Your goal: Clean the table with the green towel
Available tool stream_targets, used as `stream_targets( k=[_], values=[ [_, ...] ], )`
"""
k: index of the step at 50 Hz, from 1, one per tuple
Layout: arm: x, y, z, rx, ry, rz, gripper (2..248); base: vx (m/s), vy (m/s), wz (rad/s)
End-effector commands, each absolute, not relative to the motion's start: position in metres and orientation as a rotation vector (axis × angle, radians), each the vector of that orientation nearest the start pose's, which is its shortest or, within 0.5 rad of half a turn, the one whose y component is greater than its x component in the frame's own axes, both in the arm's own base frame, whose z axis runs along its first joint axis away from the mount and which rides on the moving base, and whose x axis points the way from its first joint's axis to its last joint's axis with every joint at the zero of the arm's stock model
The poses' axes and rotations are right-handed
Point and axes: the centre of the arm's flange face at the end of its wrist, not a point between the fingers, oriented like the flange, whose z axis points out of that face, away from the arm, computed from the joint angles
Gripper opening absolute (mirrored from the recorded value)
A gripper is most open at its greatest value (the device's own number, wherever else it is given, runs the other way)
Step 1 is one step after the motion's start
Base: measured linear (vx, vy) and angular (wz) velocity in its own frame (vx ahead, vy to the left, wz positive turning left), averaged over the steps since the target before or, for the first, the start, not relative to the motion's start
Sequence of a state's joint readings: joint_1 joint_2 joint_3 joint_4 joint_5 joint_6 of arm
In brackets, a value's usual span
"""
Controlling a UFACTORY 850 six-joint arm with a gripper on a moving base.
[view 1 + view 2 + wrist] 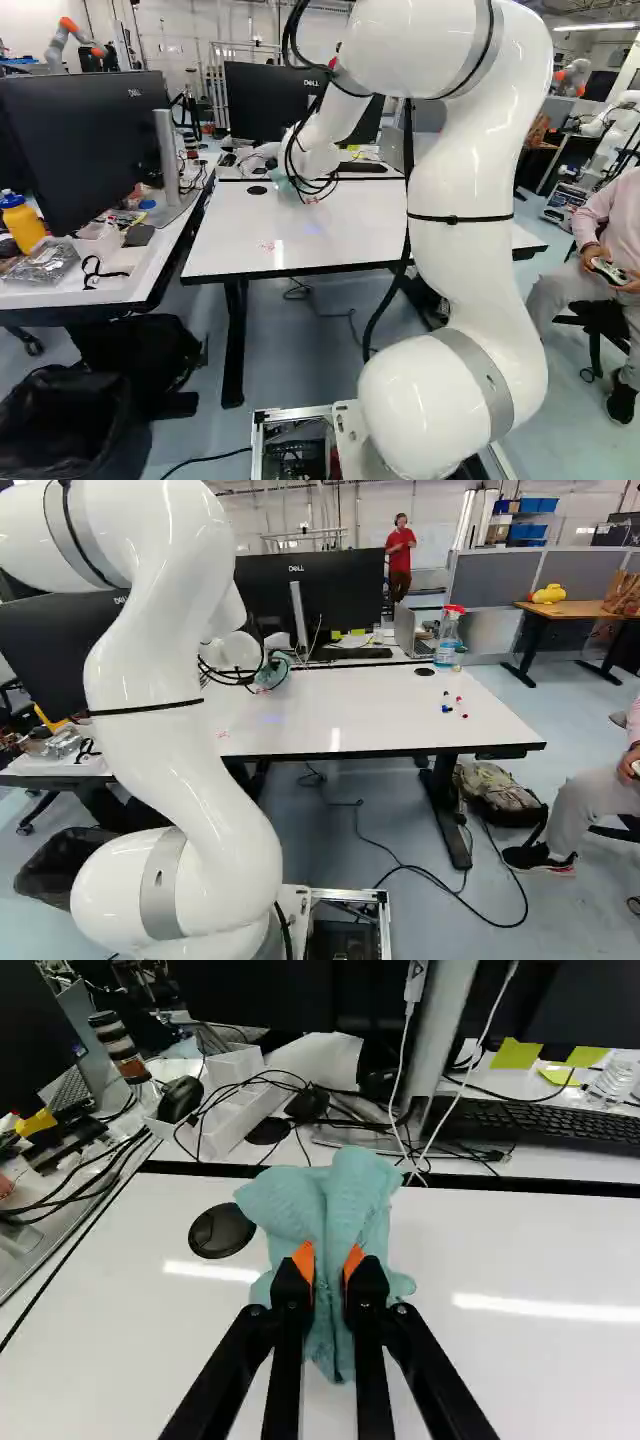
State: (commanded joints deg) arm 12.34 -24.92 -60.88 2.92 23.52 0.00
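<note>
In the right base view my gripper (266,680) is over the far part of the white table (350,715), with the green towel (282,664) at its fingers. The wrist view shows the gripper (330,1263) shut on the bunched towel (350,1195), both orange pads pressing it from two sides. Cloth stands up ahead of the fingers and some hangs below them. Whether it touches the tabletop, I cannot tell. Red marks (267,245) show on the table's near left part. Small blue and red bits (447,708) lie near its right end.
Beyond the table's far edge stand monitors (330,595), a keyboard (540,1125), cables and a spray bottle (447,640). A black round cap (221,1231) is beside the towel. A cluttered desk (120,285) adjoins at left. Another robot (70,38) stands far back.
</note>
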Motion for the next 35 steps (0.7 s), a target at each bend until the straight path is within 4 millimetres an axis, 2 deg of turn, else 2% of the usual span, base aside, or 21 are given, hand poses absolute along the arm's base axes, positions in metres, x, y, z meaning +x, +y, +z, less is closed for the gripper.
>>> stream_targets(
  k=[22,35],
  values=[
    [0.597,0.161,0.414,-2.607,-0.272,-1.47,51,0.0,0.0,0.0],
    [0.596,0.163,0.413,-2.616,-0.277,-1.452,51,0.0,0.0,0.0]
  ],
)
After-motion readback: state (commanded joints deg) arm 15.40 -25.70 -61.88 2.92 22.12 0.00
